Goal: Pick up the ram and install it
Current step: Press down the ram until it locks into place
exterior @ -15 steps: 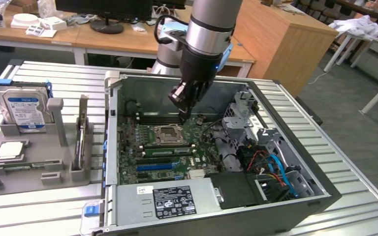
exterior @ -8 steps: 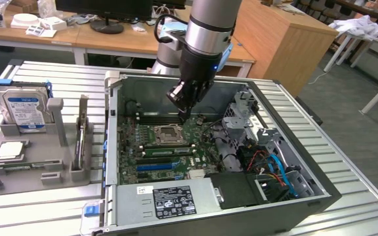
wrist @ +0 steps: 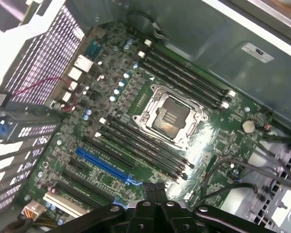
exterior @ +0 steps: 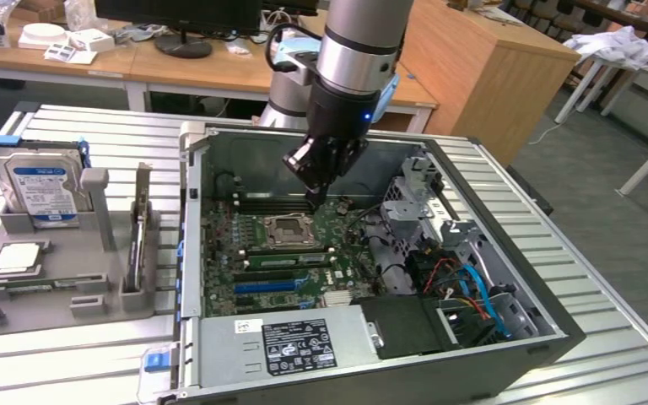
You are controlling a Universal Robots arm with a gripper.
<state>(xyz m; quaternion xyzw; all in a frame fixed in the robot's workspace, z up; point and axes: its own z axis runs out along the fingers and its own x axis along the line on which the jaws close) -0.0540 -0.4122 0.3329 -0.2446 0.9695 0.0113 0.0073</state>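
Closed, empty end effector (wrist: 155,194) hovers over one motherboard (wrist: 136,126); one ram (exterior: 284,260) sits seated.

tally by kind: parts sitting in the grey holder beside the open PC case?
Silver hard drive with blue label: 1
Square silver processor chip: 1
Long thin ram stick, standing on edge: 1
Upright circuit card: 1
Total: 4
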